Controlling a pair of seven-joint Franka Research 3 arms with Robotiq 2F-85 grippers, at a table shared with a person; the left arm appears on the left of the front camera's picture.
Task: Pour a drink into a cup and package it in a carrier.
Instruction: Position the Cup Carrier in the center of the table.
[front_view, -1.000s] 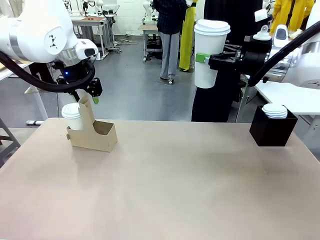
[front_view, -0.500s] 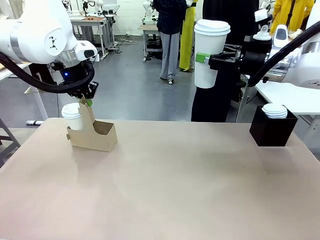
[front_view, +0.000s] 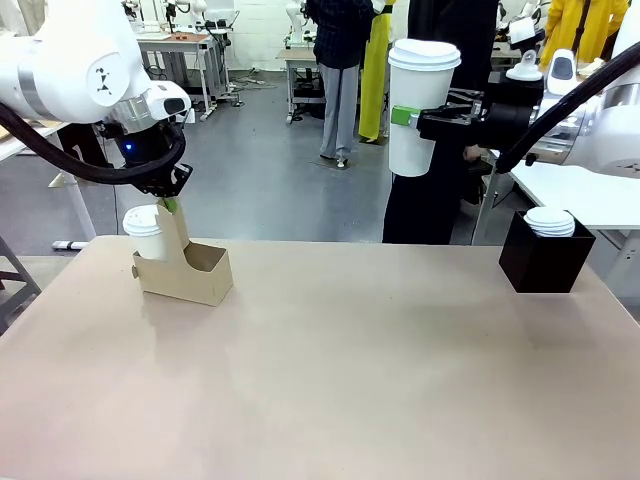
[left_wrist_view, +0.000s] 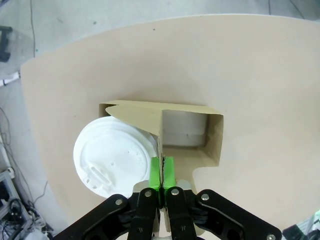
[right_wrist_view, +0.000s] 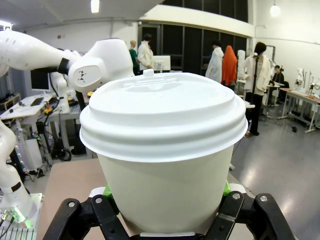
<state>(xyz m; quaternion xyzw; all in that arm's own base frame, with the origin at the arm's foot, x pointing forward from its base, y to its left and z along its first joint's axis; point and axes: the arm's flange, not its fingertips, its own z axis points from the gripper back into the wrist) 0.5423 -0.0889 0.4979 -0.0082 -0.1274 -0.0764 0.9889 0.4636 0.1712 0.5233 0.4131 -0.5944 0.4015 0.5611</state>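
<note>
1. A tan table stands in a workshop hall. Its middle and near half lie bare, with the carrier near the far-left edge. A black box of loose lids sits near the far-right edge.
2. The left wrist view looks straight down. The seated cup, lidded, fills one slot. The slot beside it shows its open floor, which the cardboard wall screens in the front view.
3. The left gripper has its green pads pressed together on the top of the carrier's upright handle, pinching the thin card.
4. The right gripper clasps the raised cup, lidded and upright, high beyond the table's far edge and well apart from the carrier. In the right wrist view its fingers grip the cup's lower body from both sides.
</note>
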